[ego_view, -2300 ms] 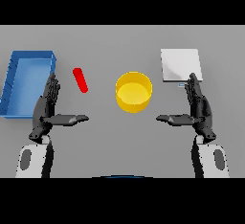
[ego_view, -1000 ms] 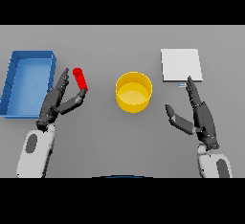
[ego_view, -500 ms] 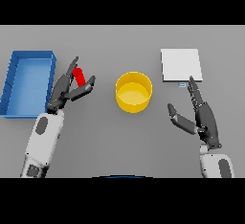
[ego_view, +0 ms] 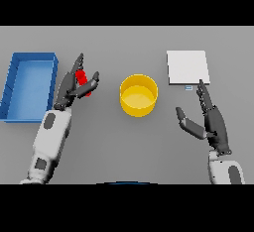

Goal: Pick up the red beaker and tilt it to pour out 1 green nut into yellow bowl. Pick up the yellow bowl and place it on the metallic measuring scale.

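Note:
The red beaker (ego_view: 82,80) lies on the table left of the yellow bowl (ego_view: 139,108). My left hand (ego_view: 67,94) has reached it: the straight fingers (ego_view: 74,71) lie along the beaker's left side and the thumb (ego_view: 92,80) is on its right, so the beaker sits between them with the hand open. I cannot see a green nut. The metallic measuring scale (ego_view: 187,67) is a pale square plate at the back right. My right hand (ego_view: 213,123) hovers open in front of the scale, fingers pointing towards it, and holds nothing.
A blue tray (ego_view: 34,56) stands at the far left, just beside my left hand. The bowl stands in the middle of the table between the two hands.
My left hand has moved forward and to the right from beside the tray until its fingers and thumb straddle the red beaker. The right hand has drifted slightly back and to the right.

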{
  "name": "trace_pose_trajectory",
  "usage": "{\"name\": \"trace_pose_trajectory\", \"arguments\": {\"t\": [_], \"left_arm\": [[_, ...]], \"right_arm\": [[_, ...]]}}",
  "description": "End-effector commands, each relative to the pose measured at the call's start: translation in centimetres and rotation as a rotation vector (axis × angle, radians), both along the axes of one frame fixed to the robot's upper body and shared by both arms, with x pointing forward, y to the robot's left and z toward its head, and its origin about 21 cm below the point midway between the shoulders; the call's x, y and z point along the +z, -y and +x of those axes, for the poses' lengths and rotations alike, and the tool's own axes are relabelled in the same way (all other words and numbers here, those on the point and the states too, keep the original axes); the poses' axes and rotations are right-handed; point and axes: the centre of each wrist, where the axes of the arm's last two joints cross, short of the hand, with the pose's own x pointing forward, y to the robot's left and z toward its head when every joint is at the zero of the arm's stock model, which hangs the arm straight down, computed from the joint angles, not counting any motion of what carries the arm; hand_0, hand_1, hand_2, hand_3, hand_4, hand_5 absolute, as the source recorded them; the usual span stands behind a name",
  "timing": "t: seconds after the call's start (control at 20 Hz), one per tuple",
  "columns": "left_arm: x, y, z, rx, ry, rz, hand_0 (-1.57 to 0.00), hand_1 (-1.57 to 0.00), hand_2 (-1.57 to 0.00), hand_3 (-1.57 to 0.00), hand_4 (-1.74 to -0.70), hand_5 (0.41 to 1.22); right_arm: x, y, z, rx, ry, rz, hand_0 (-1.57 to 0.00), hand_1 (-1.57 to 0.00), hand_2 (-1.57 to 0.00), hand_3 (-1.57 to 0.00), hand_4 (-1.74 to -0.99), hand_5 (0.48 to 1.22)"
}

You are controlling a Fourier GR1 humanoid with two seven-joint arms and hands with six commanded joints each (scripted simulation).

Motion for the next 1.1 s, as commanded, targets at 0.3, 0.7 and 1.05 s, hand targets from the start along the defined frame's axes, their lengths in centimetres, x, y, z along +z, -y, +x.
{"name": "trace_pose_trajectory", "arguments": {"t": [0.3,0.7,1.05], "left_arm": [[-0.5,1.7,0.8,0.043,0.057,0.081,-1.05,-1.07,-1.11,-1.06,-1.59,1.079],[0.4,1.5,0.7,0.017,0.075,-0.023,-1.48,-1.49,-1.49,-1.46,-1.64,1.157],[4.6,1.0,1.6,-0.038,0.154,-0.044,-1.55,-1.55,-1.55,-1.55,-1.72,1.131]], "right_arm": [[-0.1,-0.3,-0.3,0.001,0.004,0.002,0.0,0.0,0.0,0.0,-1.239,0.648],[0.0,-0.2,0.1,0.0,0.014,0.009,0.0,0.0,0.0,0.0,-1.248,0.645],[-0.2,-0.2,-0.5,0.004,0.031,-0.017,0.0,0.0,0.0,0.0,-1.226,0.65]]}}
